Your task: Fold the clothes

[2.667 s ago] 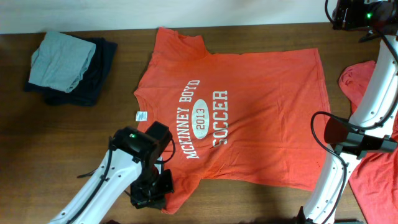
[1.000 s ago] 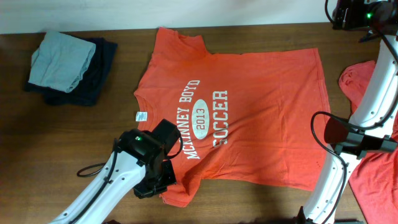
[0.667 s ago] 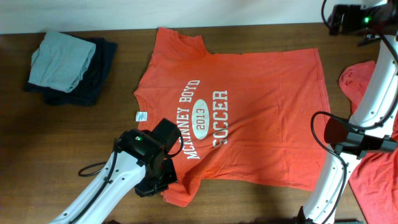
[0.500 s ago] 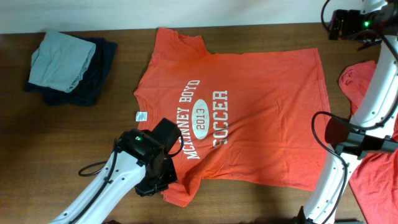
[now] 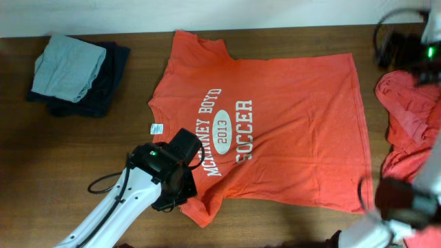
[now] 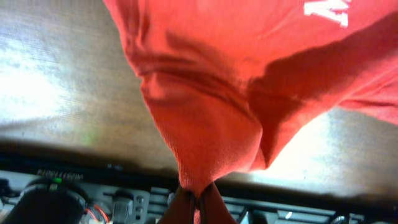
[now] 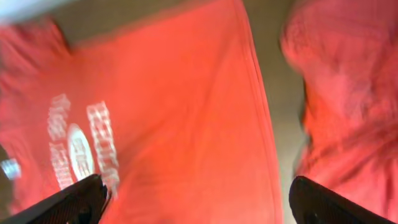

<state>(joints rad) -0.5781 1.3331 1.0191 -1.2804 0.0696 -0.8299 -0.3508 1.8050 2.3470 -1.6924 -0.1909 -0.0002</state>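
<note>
Brown wood table (image 5: pixel 69 158) — orange-red printed T-shirt (image 5: pixel 289 117) spread flat, one sleeve (image 5: pixel 203 210) pinched tight in my left gripper (image 6: pixel 198 196); my right gripper (image 7: pixel 200 200) gapes wide, empty.

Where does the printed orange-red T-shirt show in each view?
Overhead: T-shirt lies spread flat mid-table.
Left wrist: T-shirt fills the top, its sleeve bunched down into the shut left gripper.
Right wrist: T-shirt, blurred, covers left and centre.
Shared landmark: white chest print, upper-right corner in left wrist, lower left in right wrist.
</note>
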